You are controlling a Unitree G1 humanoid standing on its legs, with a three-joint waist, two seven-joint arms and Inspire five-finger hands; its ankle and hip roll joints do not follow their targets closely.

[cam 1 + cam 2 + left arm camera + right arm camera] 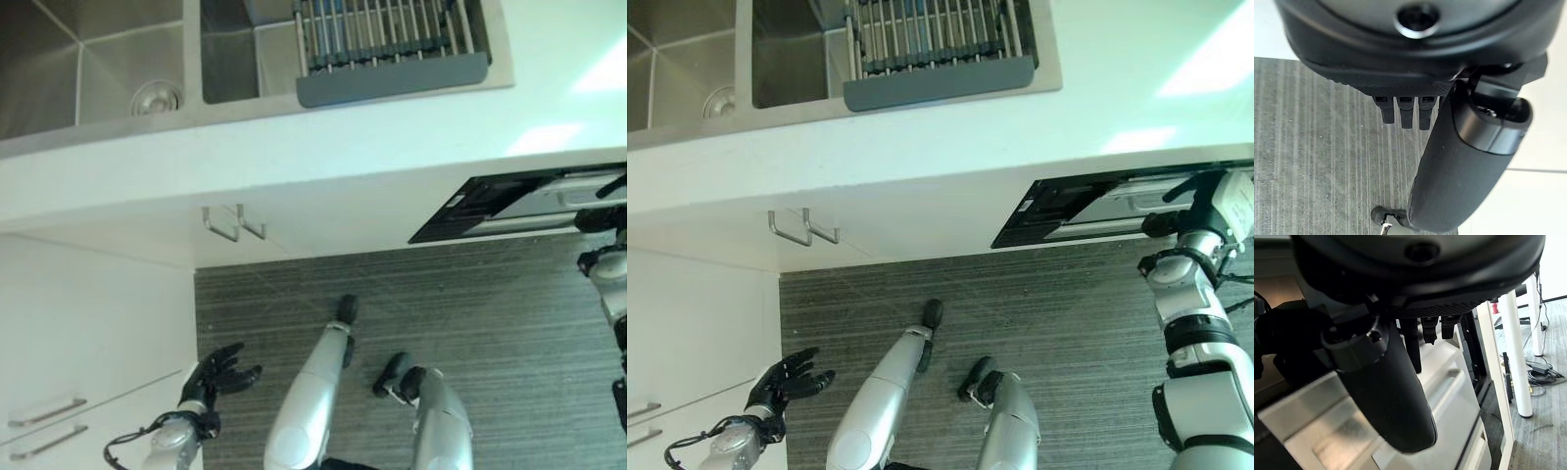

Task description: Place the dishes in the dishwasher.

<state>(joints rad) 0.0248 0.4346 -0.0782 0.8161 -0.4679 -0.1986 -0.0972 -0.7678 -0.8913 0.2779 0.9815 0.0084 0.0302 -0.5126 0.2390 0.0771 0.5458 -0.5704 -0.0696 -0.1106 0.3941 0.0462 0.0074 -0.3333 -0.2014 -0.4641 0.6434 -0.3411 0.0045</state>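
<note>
The dishwasher (1068, 211) sits under the white counter (950, 147) at the right, its door tipped open a crack with a dark gap showing. My right hand (1176, 223) is up at the door's top edge; in the right wrist view its fingers (1411, 345) reach straight over the pale door panel (1449, 382), holding nothing. A grey dish rack (387, 39) lies across the right sink basin; what lies in it is too small to tell. My left hand (217, 377) hangs low at the left over the floor, open, fingers spread and empty.
A steel double sink (98, 59) with a drain (157, 98) is set in the counter at the far left. Two metal handles are on the cabinet doors below the counter edge. White drawers with bar handles (44, 411) stand at lower left. White table legs (1515, 357) stand beyond the dishwasher.
</note>
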